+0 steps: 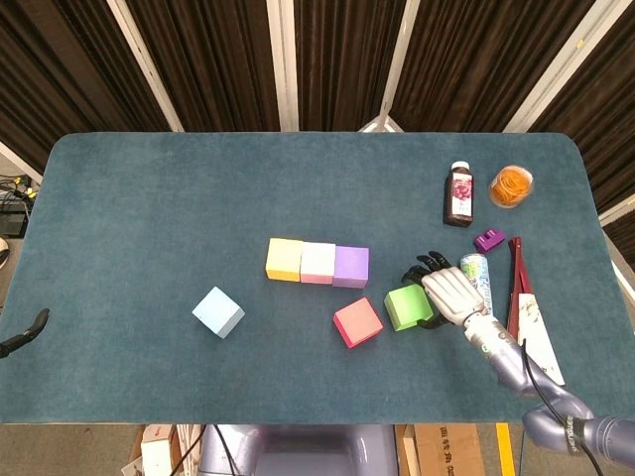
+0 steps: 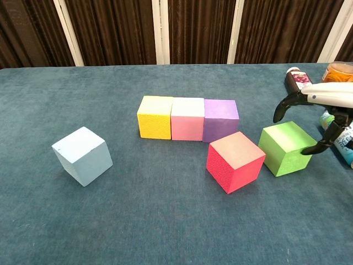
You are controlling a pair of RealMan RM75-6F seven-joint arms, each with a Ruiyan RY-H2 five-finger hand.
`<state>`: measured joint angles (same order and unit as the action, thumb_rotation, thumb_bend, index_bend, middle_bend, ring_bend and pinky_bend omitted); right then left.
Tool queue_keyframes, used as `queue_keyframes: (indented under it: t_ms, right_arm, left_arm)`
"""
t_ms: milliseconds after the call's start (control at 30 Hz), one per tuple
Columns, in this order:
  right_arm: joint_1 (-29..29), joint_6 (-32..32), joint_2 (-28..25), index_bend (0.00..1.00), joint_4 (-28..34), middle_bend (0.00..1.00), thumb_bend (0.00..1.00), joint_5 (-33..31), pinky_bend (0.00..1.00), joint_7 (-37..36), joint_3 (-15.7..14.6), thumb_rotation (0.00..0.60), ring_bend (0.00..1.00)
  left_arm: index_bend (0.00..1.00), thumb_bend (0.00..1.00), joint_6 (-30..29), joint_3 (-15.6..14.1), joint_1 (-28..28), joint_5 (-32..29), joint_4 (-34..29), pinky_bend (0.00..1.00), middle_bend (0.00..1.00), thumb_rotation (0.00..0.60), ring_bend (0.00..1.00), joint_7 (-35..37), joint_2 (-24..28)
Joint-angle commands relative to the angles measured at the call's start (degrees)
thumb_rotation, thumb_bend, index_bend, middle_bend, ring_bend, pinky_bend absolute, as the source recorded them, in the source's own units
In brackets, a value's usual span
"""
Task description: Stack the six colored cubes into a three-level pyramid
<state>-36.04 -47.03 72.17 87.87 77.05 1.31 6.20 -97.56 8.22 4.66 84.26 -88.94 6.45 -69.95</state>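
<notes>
Beside the green cube (image 2: 288, 148), my right hand (image 1: 453, 295) hovers with fingers spread around its far and right sides, gripping nothing. On the table (image 1: 149, 218), yellow (image 1: 285, 259), pink (image 1: 317, 263) and purple cubes (image 1: 350, 266) sit in a touching row; the red cube (image 1: 357, 322) lies nearby, the blue cube (image 1: 218, 312) well apart. I see my left hand at the far left edge, empty.

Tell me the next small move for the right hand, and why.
Probably close the fingers on the green cube. The right hand sits at the cube's right side with fingers spread around it but not clamped, and the yellow-pink-purple base row has no second level yet.
</notes>
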Motion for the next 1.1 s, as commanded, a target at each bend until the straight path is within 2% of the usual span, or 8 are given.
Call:
queue_keyframes:
  t_ms: [33,333,467,833,1100]
  right_arm:
    - [-0.1,0.1,0.1,0.31,0.1,0.27,0.2,0.2,0.0,-0.9,-0.2,0.6,0.1]
    - [-0.6,0.6,0.3,0.33,-0.4,0.29,0.2,0.8,0.0,-3.0,-0.7,0.6,0.11]
    - [-0.6,0.0,0.5,0.36,-0.7,0.35,0.2,1.3,0.0,-3.4,-0.9,0.6,0.15]
    - [-0.6,-1.1,0.3,0.36,-0.1,0.4,0.2,1.3,0.0,-3.3,-0.9,0.6,0.19]
    - [0.1,-2.4,-3.5,0.36,4.1,0.41,0.2,-0.1,0.0,-2.7,-0.3,0.6,0.2]
  left_arm:
    - [0.1,0.31,0.1,0.1,0.0,0.0,0.0,0.0,0.0,0.6,0.0,0.1,0.0]
    - [0.11,0.31,0.8,0.4,0.0,-0.2,0.1,0.0,0.0,0.6,0.0,0.1,-0.2]
    - [0.12,0.31,1.1,0.5,0.0,-0.2,0.1,0.0,0.0,0.6,0.0,0.3,-0.1]
    - [0.15,0.31,1.4,0.9,-0.2,-0.4,0.0,0.0,0.0,0.6,0.0,0.7,-0.1]
    - [0.15,0.31,0.4,1.4,-0.2,0.0,1.4,0.0,0.0,0.6,0.0,-1.0,-0.4]
